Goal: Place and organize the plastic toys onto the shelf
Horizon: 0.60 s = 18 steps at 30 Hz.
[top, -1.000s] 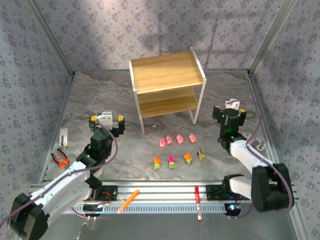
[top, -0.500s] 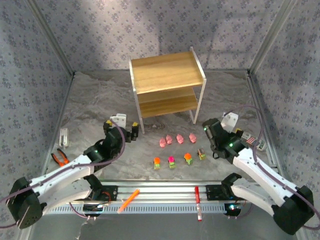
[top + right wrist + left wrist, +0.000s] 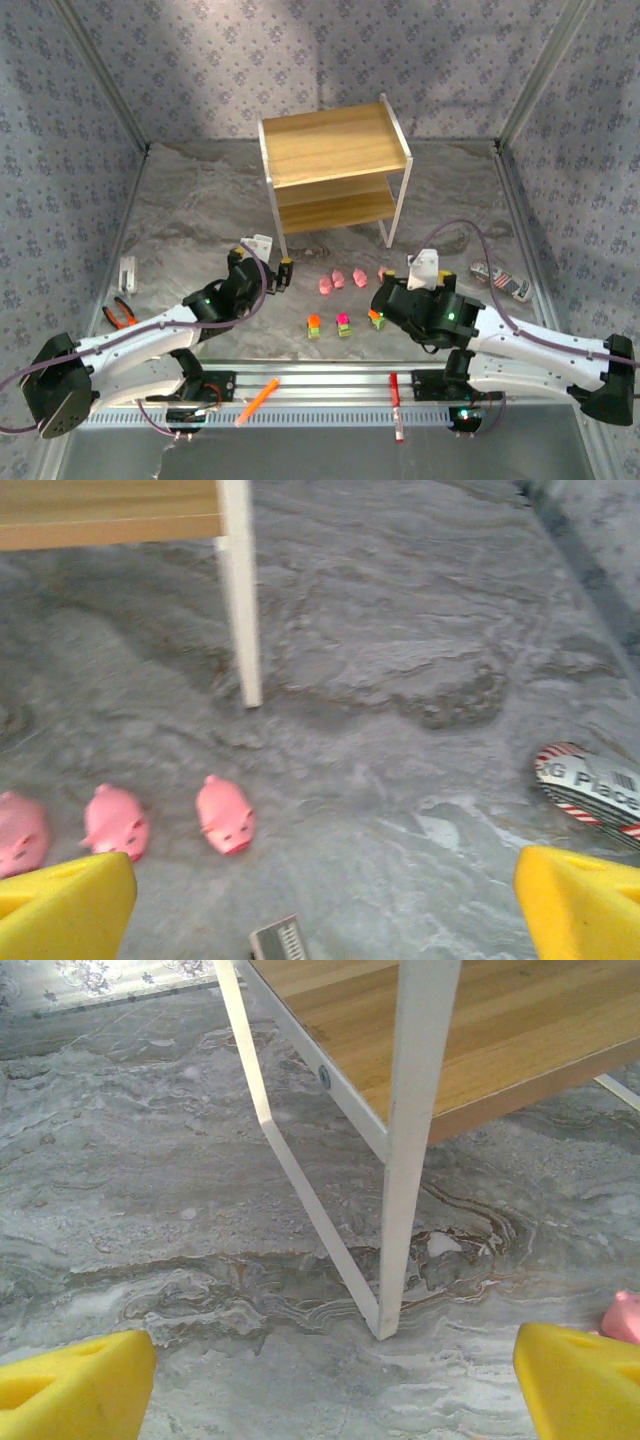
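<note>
Grey marbled table; wooden shelf toward its far edge, both boards bare. Left gripper low before one front leg of the shelf, jaws spread, holding nothing. Right gripper also spread and empty, just short of the pigs. Pigs and blocks in two rows between shelf and near edge. Probably reaching for a first toy. Centre over one pig, straddle its sides, spare the neighbours, close gently.
</note>
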Tool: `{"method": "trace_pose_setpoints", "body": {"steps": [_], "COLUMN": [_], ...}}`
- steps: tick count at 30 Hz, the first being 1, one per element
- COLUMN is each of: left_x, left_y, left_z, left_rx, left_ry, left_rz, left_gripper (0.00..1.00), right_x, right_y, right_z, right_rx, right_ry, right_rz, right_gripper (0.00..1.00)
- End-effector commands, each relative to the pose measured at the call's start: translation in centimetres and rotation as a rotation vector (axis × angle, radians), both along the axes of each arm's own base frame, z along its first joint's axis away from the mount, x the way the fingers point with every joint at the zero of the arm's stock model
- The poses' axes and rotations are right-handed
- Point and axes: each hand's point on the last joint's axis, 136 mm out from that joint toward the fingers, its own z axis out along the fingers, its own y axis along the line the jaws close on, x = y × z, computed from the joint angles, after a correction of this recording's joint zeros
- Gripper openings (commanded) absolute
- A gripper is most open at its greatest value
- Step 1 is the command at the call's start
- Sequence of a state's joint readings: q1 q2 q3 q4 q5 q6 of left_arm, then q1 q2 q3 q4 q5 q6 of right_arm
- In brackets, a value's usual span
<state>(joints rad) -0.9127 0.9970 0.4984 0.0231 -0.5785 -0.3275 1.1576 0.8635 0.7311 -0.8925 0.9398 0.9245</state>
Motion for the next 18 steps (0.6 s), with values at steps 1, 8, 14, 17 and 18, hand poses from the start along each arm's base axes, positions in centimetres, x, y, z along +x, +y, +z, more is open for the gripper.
{"method": "trace_pose_setpoints", "body": {"steps": [1,8,14,17,18], "left_x": [-0.2,-0.1,-0.1,-0.3,-0.3], "left_y": [-1.4,-3.0,-4.1,-4.5,-4.6], "left_z": [0.2,-1.1,-1.7,-2.0,-2.0], "left_rx": [-0.04,0.004,0.019,0.014,0.014], "left_ry": [0.018,0.074,0.096,0.111,0.113], "left_rz": [-0.046,-0.103,-0.147,-0.169,-0.172], "left_gripper": [0.92,0.89,0.88,0.87,0.87], "right_x": [-1.0,-2.3,-3.4,-3.7,-3.7], "right_y": [-0.4,0.2,-0.1,0.1,0.2], "right_z": [-1.2,-5.0,-7.4,-8.0,-8.1], "right_rx": [-0.007,0.0,0.006,0.012,0.015], "right_ry": [0.05,0.17,0.249,0.281,0.29], "right_rz": [0.029,0.079,0.082,0.094,0.099], "right_gripper": [0.98,0.94,0.89,0.8,0.76]}}
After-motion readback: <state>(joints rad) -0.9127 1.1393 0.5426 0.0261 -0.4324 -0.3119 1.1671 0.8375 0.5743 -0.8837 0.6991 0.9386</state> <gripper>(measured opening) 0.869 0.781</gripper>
